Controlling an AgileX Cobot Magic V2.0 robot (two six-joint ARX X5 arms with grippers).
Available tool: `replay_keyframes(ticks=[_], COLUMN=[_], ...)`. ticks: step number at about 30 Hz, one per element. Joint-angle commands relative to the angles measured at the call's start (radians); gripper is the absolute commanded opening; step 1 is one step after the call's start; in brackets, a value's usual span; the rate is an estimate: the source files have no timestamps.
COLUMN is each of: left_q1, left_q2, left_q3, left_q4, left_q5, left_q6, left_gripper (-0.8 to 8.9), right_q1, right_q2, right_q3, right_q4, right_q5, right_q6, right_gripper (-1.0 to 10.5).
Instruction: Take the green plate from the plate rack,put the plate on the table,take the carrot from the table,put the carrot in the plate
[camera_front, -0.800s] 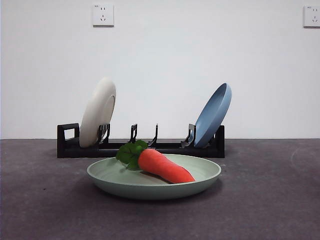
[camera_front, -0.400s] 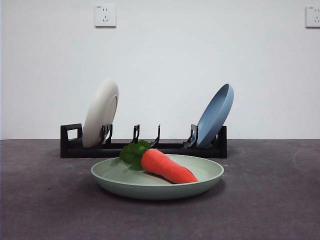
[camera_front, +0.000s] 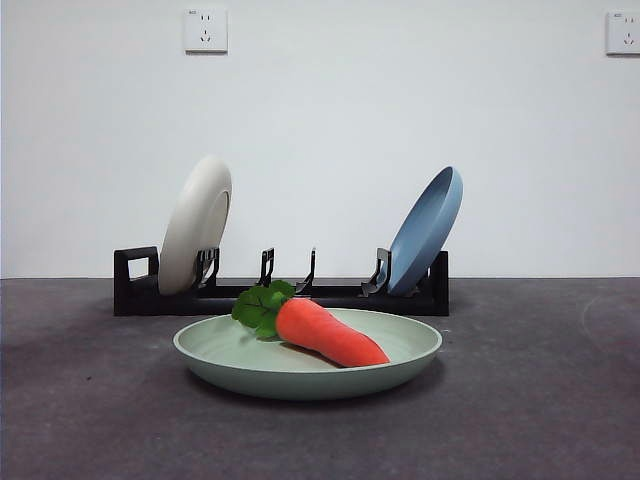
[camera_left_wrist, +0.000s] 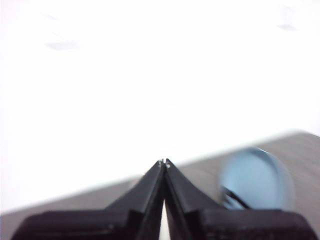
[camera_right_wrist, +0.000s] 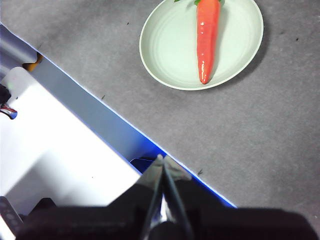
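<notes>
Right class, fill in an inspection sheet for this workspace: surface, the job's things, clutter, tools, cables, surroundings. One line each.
Surface: dark grey table, matte and mottled.
Job's things: green plate flat on the table in front of the plate rack; carrot lying in the plate, leaves toward the rack.
Clutter: cream-white plate and blue plate leaning in the rack's end slots.
Tools: left tool shut, empty, raised away from the plate; right tool shut, empty, near the table's edge.
Cables: a bit of thin wiring off the table.
Surroundings: white wall with two sockets.
</notes>
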Motion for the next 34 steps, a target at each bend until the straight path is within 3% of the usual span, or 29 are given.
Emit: replay_keyframes(ticks=[1, 9, 20, 26, 34], left_q1=[0.097, 0.278, 0.327, 0.332, 0.332], left_q2=[-0.078, -0.320, -0.567, -0.645, -0.669], left_q3=[-0.100, -0.473, -0.862, -0.962, -0.965], left_q4=[0.080, 0.201, 0.217, 0.214, 0.105], left_q5=[0.006, 0.005, 0.016, 0.016, 0.019], left_q6=[0.051, 0.079, 0.067, 0.065, 0.059], left_gripper=[-0.03, -0.03, -0.03, -0.03, -0.03], right_q1=[0.003, 0.003, 0.003, 0.003, 0.003], right_q2=[0.000, 0.000, 0.000, 0.000, 0.000], right_q3=[-0.004, -0.004, -0.004, -0.004, -0.004], right_q4=[0.005, 0.005, 0.005, 0.005, 0.005], right_q5=[0.003, 0.002, 0.003, 0.003, 0.003], right_q6=[0.002, 0.002, 0.002, 0.002, 0.002], right_gripper=[0.0, 0.0, 0.0, 0.0, 0.0])
